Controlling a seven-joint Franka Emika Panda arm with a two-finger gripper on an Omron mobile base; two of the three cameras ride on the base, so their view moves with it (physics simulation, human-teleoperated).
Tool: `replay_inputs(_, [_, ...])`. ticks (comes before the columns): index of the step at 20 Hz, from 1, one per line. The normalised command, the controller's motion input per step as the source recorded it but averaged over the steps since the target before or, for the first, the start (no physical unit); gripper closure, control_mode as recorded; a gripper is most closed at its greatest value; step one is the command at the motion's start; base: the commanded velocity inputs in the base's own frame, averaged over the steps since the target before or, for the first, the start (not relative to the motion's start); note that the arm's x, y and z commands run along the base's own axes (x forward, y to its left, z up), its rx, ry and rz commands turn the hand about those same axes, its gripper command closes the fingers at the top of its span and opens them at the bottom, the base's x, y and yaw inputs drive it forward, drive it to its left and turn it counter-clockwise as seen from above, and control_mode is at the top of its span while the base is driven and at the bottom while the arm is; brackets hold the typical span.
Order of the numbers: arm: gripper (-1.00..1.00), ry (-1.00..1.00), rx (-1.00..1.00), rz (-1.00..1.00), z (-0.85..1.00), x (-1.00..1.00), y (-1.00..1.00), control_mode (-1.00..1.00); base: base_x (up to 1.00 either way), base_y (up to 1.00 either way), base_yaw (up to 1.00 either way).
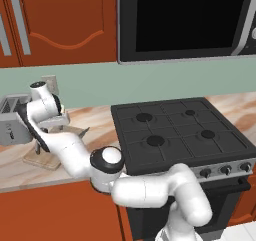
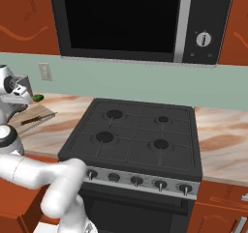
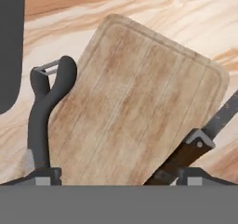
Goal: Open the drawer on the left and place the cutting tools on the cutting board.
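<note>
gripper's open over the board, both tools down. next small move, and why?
Probably lift the gripper straight up and clear. Its jaws stand open, holding nothing; the knife and the dark-grey peeler both lie at the edges of the cutting board, so nothing looks left to place.

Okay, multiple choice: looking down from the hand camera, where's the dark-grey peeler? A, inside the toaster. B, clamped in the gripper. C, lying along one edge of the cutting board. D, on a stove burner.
C: in the hand view the peeler lies along one long edge of the cutting board, part on the counter, while the knife crosses the opposite edge and the gripper stands open above them.
</note>
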Motion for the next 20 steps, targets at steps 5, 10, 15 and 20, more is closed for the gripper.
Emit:
replay_inputs(5, [-1.0,-0.26,0.0,0.0,0.03,-0.97,-1.0,-1.0,0.0,0.0,0.0])
replay_inputs(10, [-1.0,-0.21,0.0,-0.03,0.1,-1.0,-1.0,-1.0,0.0,0.0,0.0])
replay_inputs(15, [-1.0,-0.11,0.04,-0.07,0.12,-1.0,-1.0,-1.0,0.0,0.0,0.0])
replay_inputs(20, [-1.0,-0.01,0.04,-0.14,0.23,-1.0,-1.0,-1.0,0.0,0.0,0.0])
